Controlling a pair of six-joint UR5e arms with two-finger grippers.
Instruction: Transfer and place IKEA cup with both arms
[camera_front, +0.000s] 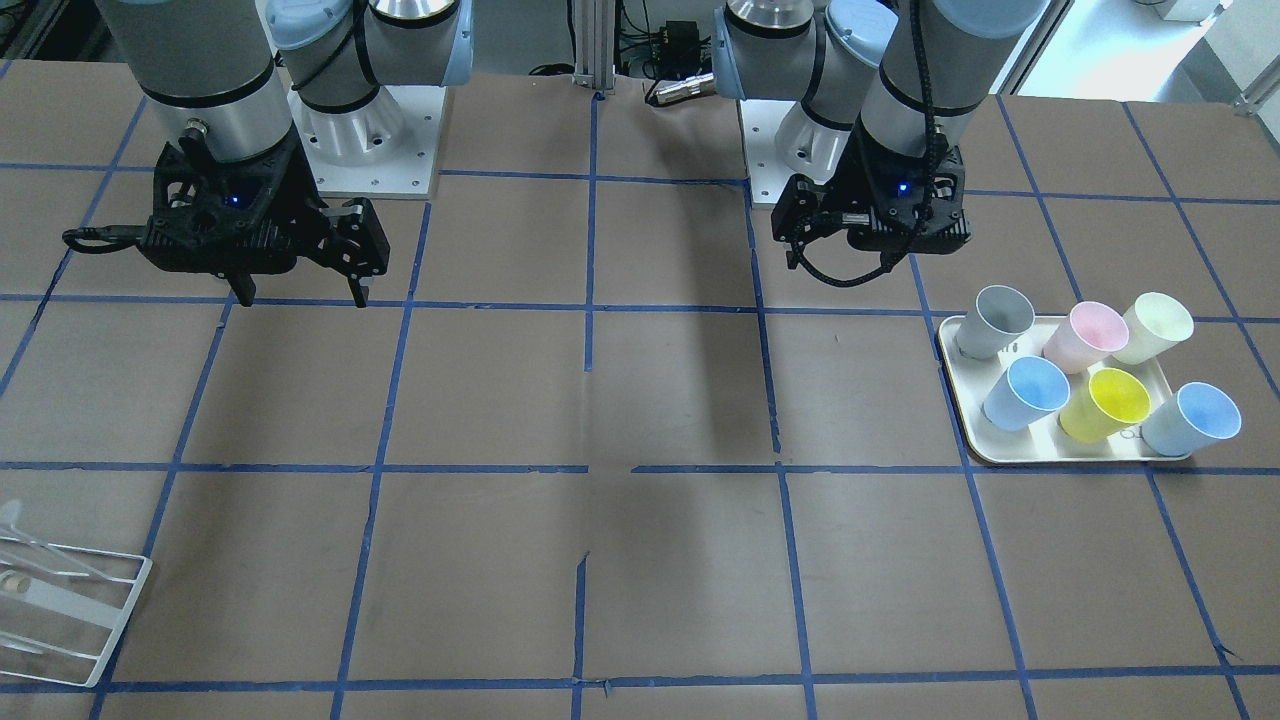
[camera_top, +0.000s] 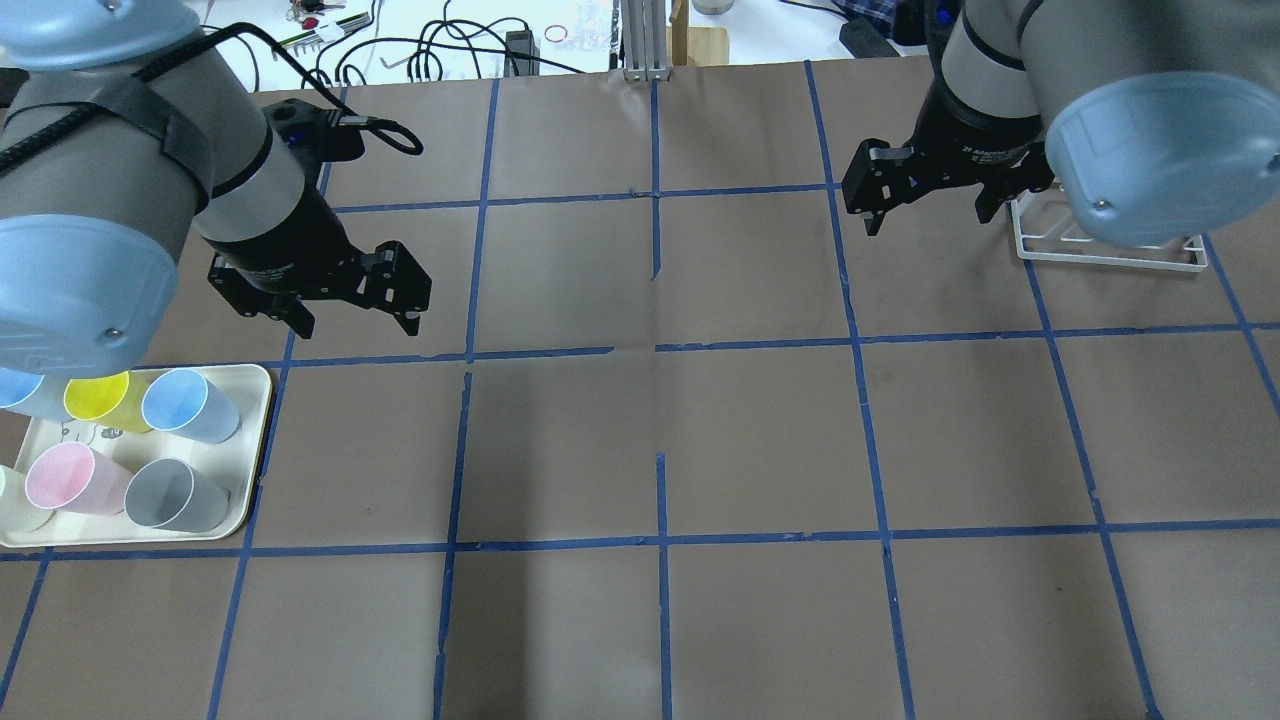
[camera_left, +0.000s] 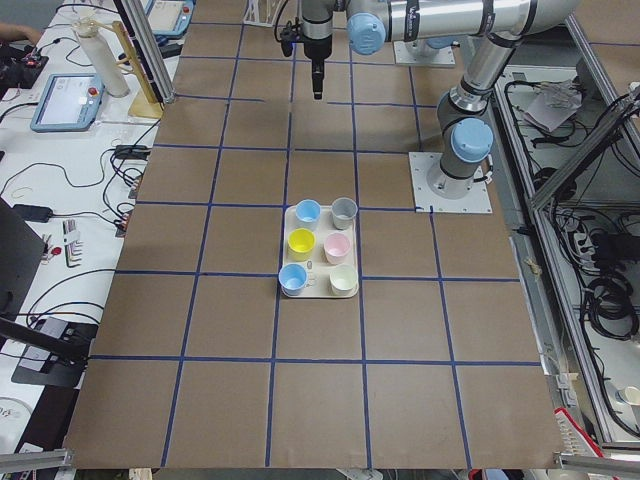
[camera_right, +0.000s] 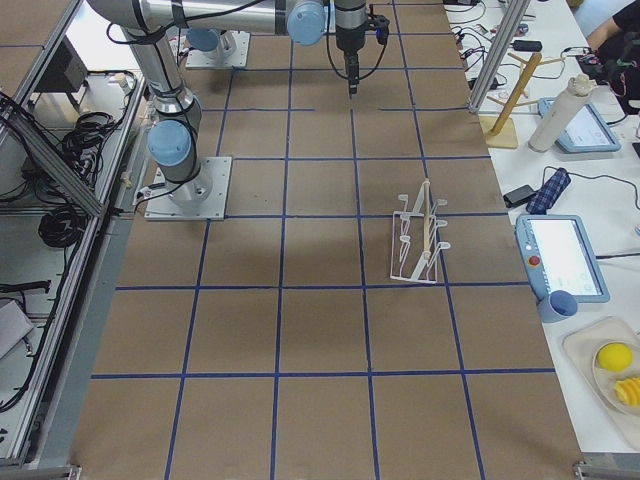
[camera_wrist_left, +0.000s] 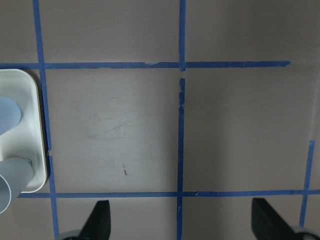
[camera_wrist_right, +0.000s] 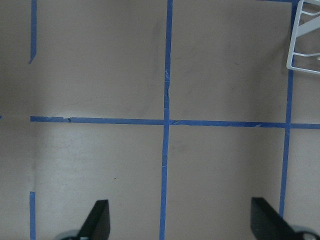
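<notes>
Risk entry: with both left gripper (camera_top: 352, 318) and right gripper (camera_top: 925, 212) spread empty, the IKEA cup (camera_top: 190, 405) could be confused with its twin (camera_front: 1191, 419) or crowded neighbours toppled on the tray (camera_top: 255, 455).

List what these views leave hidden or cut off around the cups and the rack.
- Overhead: the far blue cup is partly hidden under the left arm's elbow cap, and the cream cup is cut by the picture's edge.
- Front-facing: the white rack is cut by the edge.
- Left wrist: only slivers of the tray and two cups show.
</notes>
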